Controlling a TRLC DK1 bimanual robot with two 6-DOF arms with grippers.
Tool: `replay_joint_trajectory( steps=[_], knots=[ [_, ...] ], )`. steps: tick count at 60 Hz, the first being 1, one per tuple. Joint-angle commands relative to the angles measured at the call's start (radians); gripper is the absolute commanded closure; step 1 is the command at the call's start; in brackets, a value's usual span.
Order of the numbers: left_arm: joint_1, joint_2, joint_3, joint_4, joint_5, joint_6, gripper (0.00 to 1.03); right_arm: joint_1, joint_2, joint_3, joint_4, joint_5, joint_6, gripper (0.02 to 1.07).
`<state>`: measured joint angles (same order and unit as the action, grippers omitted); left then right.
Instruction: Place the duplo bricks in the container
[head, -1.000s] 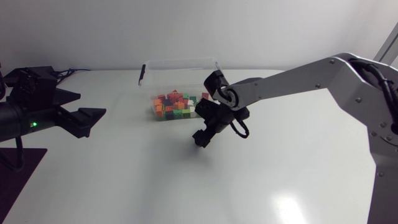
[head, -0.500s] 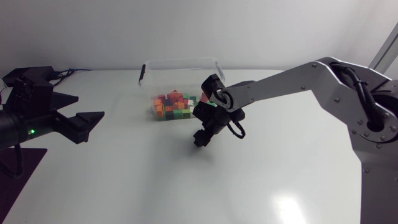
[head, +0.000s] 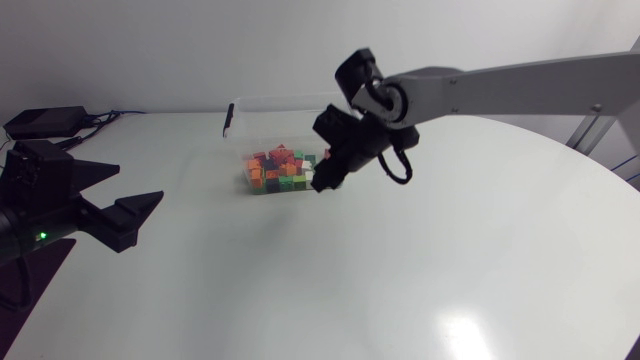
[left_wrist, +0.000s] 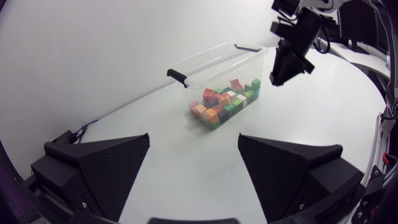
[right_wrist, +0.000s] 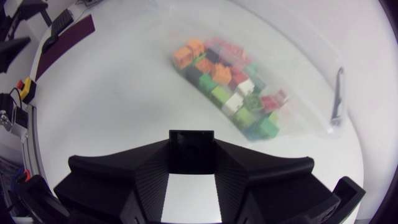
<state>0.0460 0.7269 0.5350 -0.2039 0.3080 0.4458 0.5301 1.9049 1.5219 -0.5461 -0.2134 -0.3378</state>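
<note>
Bricks (head: 280, 168): a mixed heap (orange, red, green, white, dark) lying in the container, just above the middle of the head view. They fill its near part.
Container (head: 290, 99): clear plastic, open-topped, standing on the table's far part. It has a black latch (head: 228, 120) at its left end.
Black brick (right_wrist: 191, 144): a dark square block at the right fingertips, clear of the table. It is seen plainly only in the right wrist view, with bare white table showing under it.
Right gripper (head: 323, 181): clenched on the black brick, one finger against each side. It points down at the container's near right corner. I cannot tell whether it is over the rim or just beside it. In the right wrist view the heap lies ahead of the fingers.
Right arm (head: 500, 80): comes in from the upper right edge and stretches across to the container. A black cable loop (head: 400, 165) hangs beside the wrist.
Left gripper (head: 138, 183): released, fingers spread wide with nothing between them. It sits at the left edge of the head view, well apart from the container. In the left wrist view the container and the right gripper stand ahead of it.
Left arm (head: 30, 235): low at the left edge, with a small green light on it.
Table (head: 400, 280): white, round-edged and glossy.
</note>
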Motion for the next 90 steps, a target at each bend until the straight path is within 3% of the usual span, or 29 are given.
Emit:
replay_joint_trajectory(
  steps=[1, 19, 57, 60, 65, 68, 77, 90],
  knots=[
    [0.003, -0.024, -0.036, -0.003, 0.009, -0.009, 0.05, 0.004, -0.044, 0.066, -0.015, -0.004, 0.048, 0.81],
    [0.017, -0.123, -0.092, -0.008, 0.009, -0.079, 0.05, 0.007, 0.010, 0.297, 0.014, 0.017, 0.149, 0.81],
    [0.034, -0.262, -0.159, -0.002, 0.009, -0.167, 0.05, -0.004, 0.413, 0.699, 0.072, 0.106, 0.166, 0.80],
    [0.035, -0.293, -0.173, 0.004, 0.009, -0.176, 0.05, -0.004, 0.445, 0.724, 0.067, 0.117, 0.161, 0.67],
    [0.031, -0.320, -0.185, 0.004, 0.009, -0.188, 0.05, -0.009, 0.468, 0.738, 0.063, 0.134, 0.160, 0.23],
    [0.031, -0.333, -0.187, 0.006, 0.009, -0.188, 0.05, -0.015, 0.456, 0.728, 0.048, 0.135, 0.160, 0.09],
    [0.040, -0.411, -0.205, 0.000, 0.008, -0.199, 0.05, -0.041, 0.312, 0.581, 0.104, 0.146, 0.163, 0.07],
    [0.048, -0.549, -0.256, 0.003, 0.006, -0.295, 0.05, -0.062, -0.007, 0.230, 0.236, 0.226, 0.158, 0.07]
  ],
)
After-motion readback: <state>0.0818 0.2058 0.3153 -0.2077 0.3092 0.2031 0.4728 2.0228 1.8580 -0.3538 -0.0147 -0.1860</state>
